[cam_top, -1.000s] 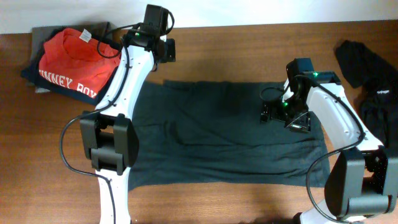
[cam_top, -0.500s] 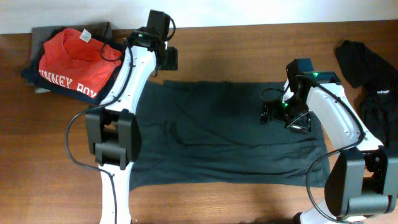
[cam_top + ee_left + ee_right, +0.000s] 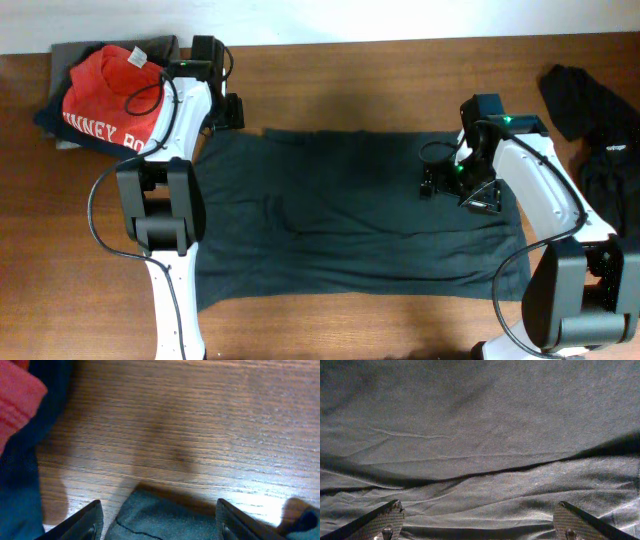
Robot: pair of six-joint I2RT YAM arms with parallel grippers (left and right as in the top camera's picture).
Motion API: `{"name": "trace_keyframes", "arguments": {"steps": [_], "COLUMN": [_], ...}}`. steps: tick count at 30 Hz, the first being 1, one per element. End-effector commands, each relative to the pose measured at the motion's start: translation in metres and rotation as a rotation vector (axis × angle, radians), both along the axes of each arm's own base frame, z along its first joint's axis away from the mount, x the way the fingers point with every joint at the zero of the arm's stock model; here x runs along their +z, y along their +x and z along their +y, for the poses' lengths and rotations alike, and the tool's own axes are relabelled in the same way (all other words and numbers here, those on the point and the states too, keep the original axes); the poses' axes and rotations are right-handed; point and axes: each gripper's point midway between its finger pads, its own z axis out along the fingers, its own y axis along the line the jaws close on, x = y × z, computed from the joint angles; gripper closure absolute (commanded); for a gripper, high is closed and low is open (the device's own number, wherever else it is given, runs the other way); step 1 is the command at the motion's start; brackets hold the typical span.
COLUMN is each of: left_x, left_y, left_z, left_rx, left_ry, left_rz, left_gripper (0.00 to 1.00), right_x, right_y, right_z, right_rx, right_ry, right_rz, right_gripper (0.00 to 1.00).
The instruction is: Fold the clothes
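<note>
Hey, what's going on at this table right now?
Two robot arms are folding clothes. A dark charcoal garment lies spread flat on the table. The left gripper is open at its far left corner, holding nothing; the right gripper hangs open over its right side. A red-topped pile sits far left, black garments at right.

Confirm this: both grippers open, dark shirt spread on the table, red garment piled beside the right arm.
One error: the red garment sits beside the left arm, as the overhead view shows. The rest holds: left gripper and right gripper are open, the dark shirt spread on the table.
</note>
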Motion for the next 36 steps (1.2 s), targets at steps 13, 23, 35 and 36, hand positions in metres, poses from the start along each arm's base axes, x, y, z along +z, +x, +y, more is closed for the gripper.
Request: {"name": "trace_keyframes", "arguments": {"steps": [13, 23, 35, 36], "left_x": [-0.023, -0.01, 0.066, 0.065], "left_y": [-0.014, -0.009, -0.047, -0.06], "left_z": [-0.014, -0.014, -0.012, -0.011], "left_rx": [-0.108, -0.108, 0.01, 0.011], "left_ry": [-0.03, -0.031, -0.048, -0.043], "left_rz": [0.091, 0.069, 0.17, 0.223], "left_gripper": [0.46, 0.99, 0.78, 0.77], "right_x": [0.005, 0.005, 0.005, 0.005], "right_y": [-0.001, -0.002, -0.002, -0.003], "right_z": [-0.001, -0.001, -0.001, -0.001], "right_rx": [0.0, 0.0, -0.001, -0.001], "right_ry": [-0.016, -0.016, -0.015, -0.015], "right_rz": [-0.017, -0.015, -0.014, -0.012], "right_gripper": [0.01, 0.01, 0.01, 0.01]}}
